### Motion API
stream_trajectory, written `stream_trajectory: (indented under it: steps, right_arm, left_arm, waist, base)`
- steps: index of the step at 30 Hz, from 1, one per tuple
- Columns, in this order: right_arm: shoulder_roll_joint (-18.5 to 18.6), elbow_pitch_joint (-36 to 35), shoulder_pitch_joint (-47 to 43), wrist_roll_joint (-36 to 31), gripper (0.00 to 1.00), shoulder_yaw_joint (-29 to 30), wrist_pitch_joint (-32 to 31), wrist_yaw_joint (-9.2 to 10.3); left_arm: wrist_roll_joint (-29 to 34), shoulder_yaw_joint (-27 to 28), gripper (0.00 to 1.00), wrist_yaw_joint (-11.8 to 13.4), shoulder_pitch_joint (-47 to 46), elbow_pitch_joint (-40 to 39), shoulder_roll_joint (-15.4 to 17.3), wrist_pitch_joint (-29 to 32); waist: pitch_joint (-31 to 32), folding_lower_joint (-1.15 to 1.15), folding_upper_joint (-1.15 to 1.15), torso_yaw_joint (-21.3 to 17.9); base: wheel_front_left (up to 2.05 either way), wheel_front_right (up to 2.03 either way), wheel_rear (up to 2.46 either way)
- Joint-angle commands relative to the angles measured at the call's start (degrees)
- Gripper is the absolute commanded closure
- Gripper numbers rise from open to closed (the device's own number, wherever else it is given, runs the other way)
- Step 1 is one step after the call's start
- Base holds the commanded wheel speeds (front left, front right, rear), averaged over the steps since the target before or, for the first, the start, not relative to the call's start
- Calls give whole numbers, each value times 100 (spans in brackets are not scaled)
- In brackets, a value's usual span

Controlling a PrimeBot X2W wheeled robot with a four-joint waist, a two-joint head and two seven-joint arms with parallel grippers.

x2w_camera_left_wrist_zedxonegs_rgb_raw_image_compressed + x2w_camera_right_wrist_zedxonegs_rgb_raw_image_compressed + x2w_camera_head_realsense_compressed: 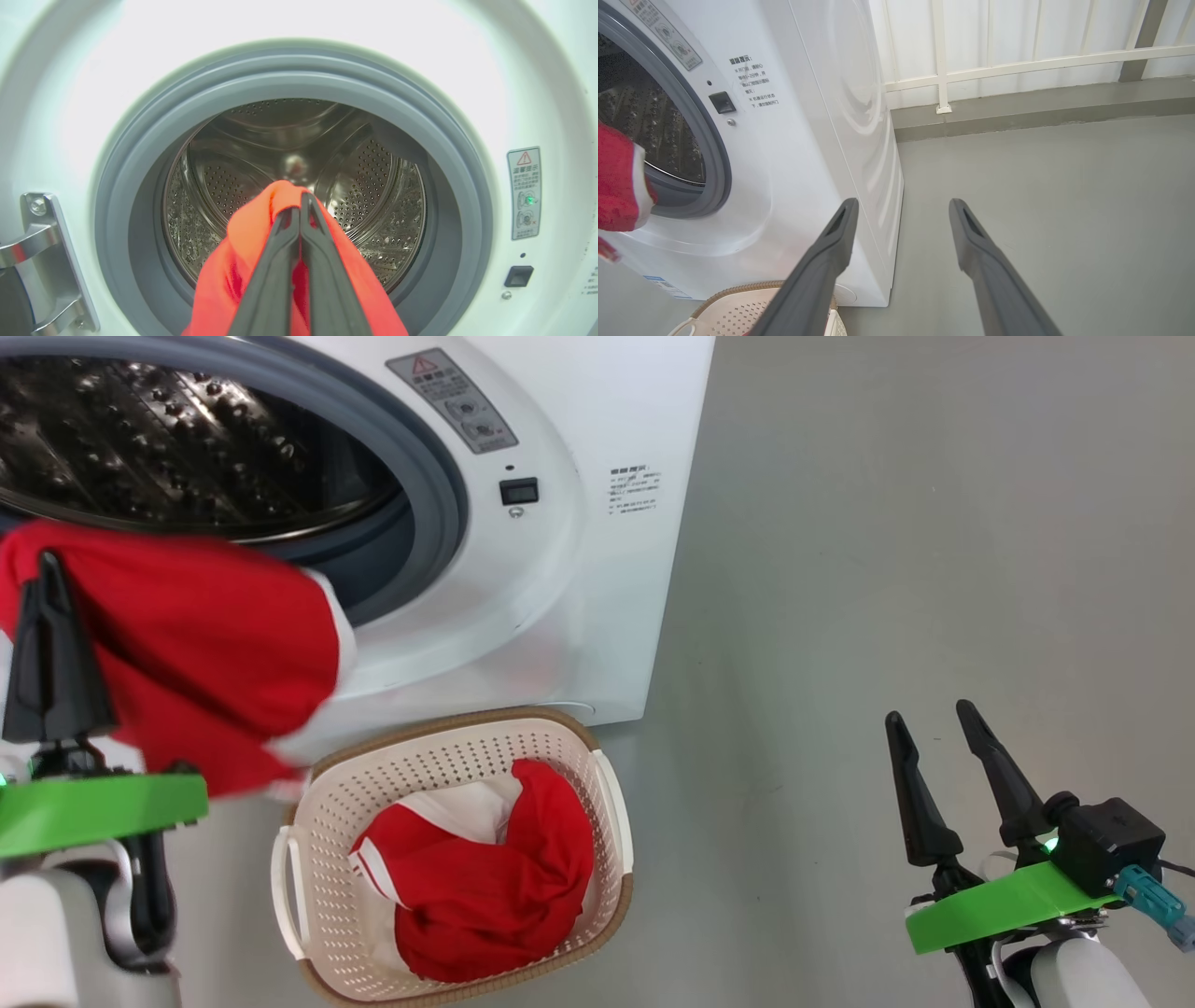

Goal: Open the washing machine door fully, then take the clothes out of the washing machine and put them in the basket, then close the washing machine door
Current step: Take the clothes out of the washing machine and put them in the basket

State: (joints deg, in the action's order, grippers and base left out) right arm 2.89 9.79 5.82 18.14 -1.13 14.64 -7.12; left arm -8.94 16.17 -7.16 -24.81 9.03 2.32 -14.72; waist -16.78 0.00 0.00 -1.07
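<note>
Clothes in two lots. Of these, first piece [205,644] bright red with a white edge, pinched between the pressed-together fingers of the left gripper [47,569]. Hanging in soft folds before the lower lip of the washer [579,569] mouth, outside the drum [373,186], with its lower hem close to the left rim of the basket [420,775]. Inside the basket, second piece [495,896], red with white stripes and a white panel, crumpled and covering most of the bottom.

Basket cream, perforated, with a brown woven-look rim and side handles, standing on the floor [887,523] just before the washer's front, toward its right corner.

Washer mouth open: grey rubber ring [140,163] around a shiny perforated steel drum. Chrome hinge [42,261] at the left of the left wrist view; warning sticker [453,401] and dark latch socket [519,490] on the opposite side.

Right gripper [930,714] well apart from washer and basket, fingers spread wide, over the floor on the robot's right.

Floor smooth, matt grey, faintly scuffed. Beyond the washer's side, a low grey kerb [1017,112] and a white railing [941,60] against a pale wall.
</note>
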Motion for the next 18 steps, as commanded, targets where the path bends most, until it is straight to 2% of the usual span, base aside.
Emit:
stream_trajectory:
  steps: [1,8,18]
  right_arm:
    - [-2,-129,-51,59,0,-135,36,-36]
    - [-2,-160,-44,61,0,-124,36,-36]
    - [-2,-219,65,69,0,-121,36,-36]
  left_arm:
    - [-52,110,100,-31,111,-240,132,-28]
    - [-63,-62,100,-32,445,-434,87,-28]
    - [-167,-278,100,-32,692,284,59,-28]
  waist:
    - [7,0,0,13]
    - [-45,0,0,49]
    - [-349,0,0,-5]
  base:
    - [0,0,0]
    - [0,0,0]
    - [0,0,0]
